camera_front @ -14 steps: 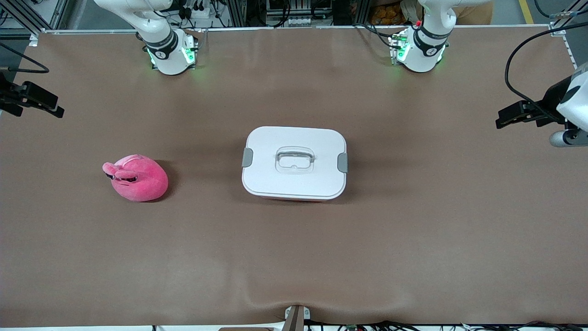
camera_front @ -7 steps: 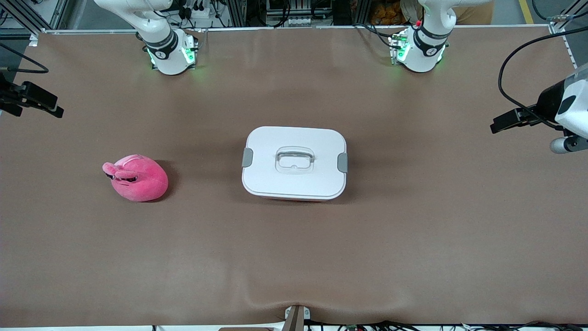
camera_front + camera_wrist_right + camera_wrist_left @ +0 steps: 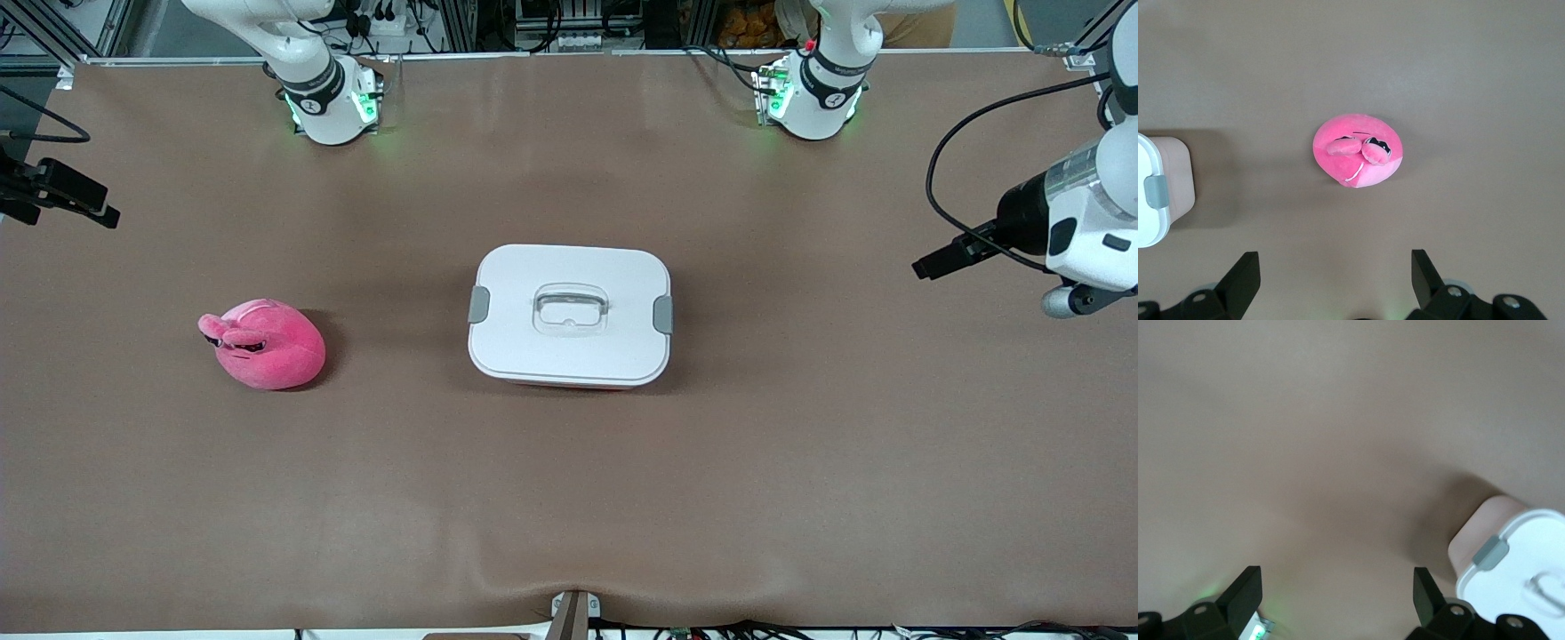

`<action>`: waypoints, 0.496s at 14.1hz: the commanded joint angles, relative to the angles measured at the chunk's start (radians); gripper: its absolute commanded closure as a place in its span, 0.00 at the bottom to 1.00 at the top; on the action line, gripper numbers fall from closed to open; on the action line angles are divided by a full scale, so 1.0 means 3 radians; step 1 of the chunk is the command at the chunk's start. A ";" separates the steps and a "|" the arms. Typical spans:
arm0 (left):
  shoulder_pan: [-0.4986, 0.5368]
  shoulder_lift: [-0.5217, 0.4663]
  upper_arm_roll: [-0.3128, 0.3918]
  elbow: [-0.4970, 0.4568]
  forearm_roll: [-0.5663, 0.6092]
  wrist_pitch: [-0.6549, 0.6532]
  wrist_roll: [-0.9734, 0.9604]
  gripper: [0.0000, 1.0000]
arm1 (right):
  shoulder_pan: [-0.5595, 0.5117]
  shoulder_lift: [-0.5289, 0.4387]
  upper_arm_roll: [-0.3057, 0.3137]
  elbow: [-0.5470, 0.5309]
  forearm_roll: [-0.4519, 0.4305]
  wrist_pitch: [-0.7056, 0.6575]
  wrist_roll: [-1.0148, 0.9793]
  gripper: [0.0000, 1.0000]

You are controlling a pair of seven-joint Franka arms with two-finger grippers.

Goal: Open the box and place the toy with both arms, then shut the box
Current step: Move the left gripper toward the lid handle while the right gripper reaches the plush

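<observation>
The box [image 3: 569,316] stands in the middle of the table with its white lid on, a grey clip [image 3: 663,315] at each short end and a clear handle [image 3: 570,307] on top. The pink plush toy [image 3: 264,343] lies on the table toward the right arm's end. My left gripper [image 3: 933,262] hangs open over bare table at the left arm's end; its wrist view shows open fingers [image 3: 1245,590] and the box's end with a clip [image 3: 1489,553]. My right gripper [image 3: 98,206] is open over the table's edge at the right arm's end, with the toy [image 3: 1358,150] and the box [image 3: 1158,193] in its view.
The brown table cover [image 3: 569,498] is bare around the box and toy. Both arm bases [image 3: 333,107] with green lights stand along the table edge farthest from the front camera. A small bracket [image 3: 573,613] sits at the nearest edge.
The left arm has swung in from the table's end toward the box, and its gripper now reaches farther over the table. The right gripper has barely shifted. Box and toy have not moved.
</observation>
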 commanded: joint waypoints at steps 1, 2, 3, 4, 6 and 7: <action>-0.0096 0.0074 -0.0001 0.0056 0.0009 0.0009 -0.0398 0.00 | -0.0031 0.0009 0.0004 -0.0003 0.0036 0.0120 -0.0019 0.00; -0.0097 0.0099 -0.0006 0.0056 -0.0036 0.0019 -0.0420 0.00 | -0.0031 0.0029 0.0004 -0.0003 0.0036 0.0156 -0.0019 0.00; -0.0097 0.0130 -0.0006 0.0056 -0.0042 0.0019 -0.0440 0.00 | -0.0037 0.0055 0.0004 -0.0003 0.0036 0.0232 -0.0019 0.00; -0.0102 0.0145 -0.0006 0.0061 -0.0047 0.0024 -0.0501 0.00 | -0.0047 0.0086 0.0004 -0.0003 0.0036 0.0309 -0.0014 0.00; -0.0112 0.0146 -0.0011 0.0056 -0.0047 0.0090 -0.0771 0.00 | -0.0072 0.0183 0.0004 -0.0003 0.0041 0.0391 -0.0024 0.00; -0.0152 0.0146 -0.0016 0.0056 -0.0047 0.0131 -0.0874 0.00 | -0.0037 0.0213 0.0010 -0.0003 0.0016 0.0391 -0.0029 0.00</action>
